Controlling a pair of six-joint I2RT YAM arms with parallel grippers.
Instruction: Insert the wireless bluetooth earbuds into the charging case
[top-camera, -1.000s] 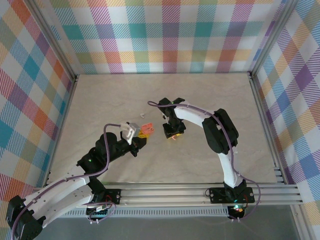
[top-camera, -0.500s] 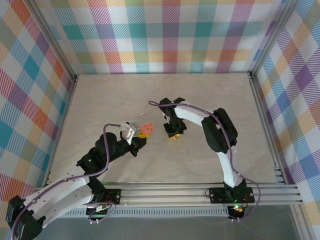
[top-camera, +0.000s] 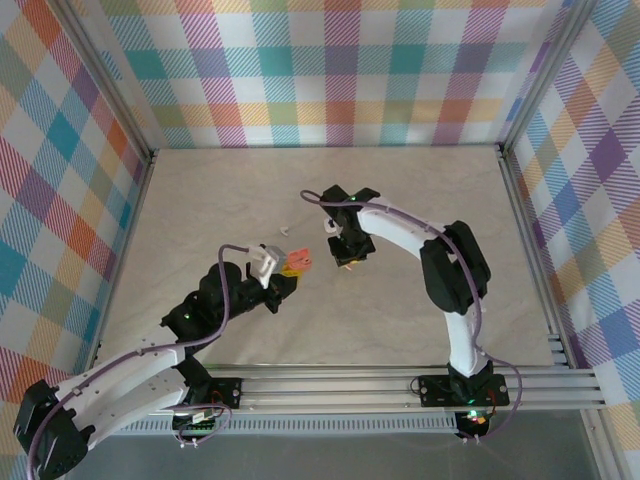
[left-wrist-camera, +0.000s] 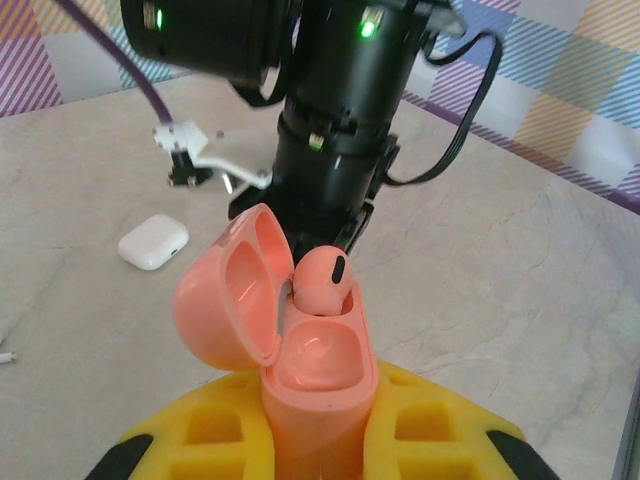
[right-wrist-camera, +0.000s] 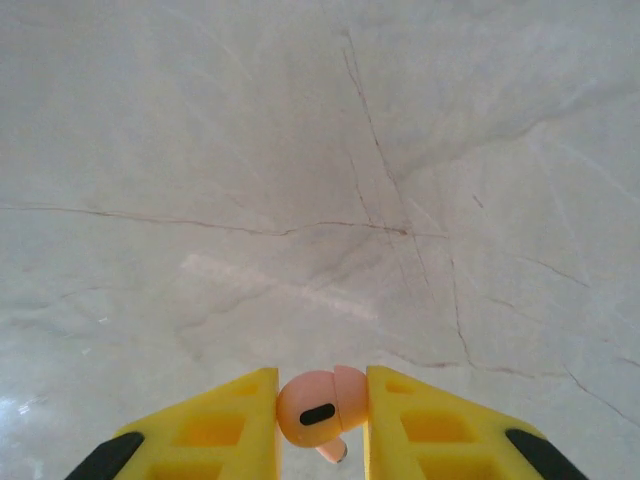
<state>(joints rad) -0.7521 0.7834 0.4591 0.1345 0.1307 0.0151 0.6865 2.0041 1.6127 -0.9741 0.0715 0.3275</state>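
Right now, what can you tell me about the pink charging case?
The pink charging case is a smooth, glossy salmon plastic pebble, standing upright with its hinged lid swung open to the left. A matching pink earbud sits in the far socket, head above the rim; the near socket is empty. The left gripper is shut on its lower body between yellow fingers.

Pink case (left-wrist-camera: 318, 385) open, upright; pink earbud (left-wrist-camera: 320, 282) seated; second earbud (right-wrist-camera: 318, 405) between fingers (right-wrist-camera: 215, 430).

Colourful plaid walls (top-camera: 340, 70) enclose a pale marble-patterned table (top-camera: 200, 190) on three sides; aluminium rails (top-camera: 400, 385) run along its near edge.
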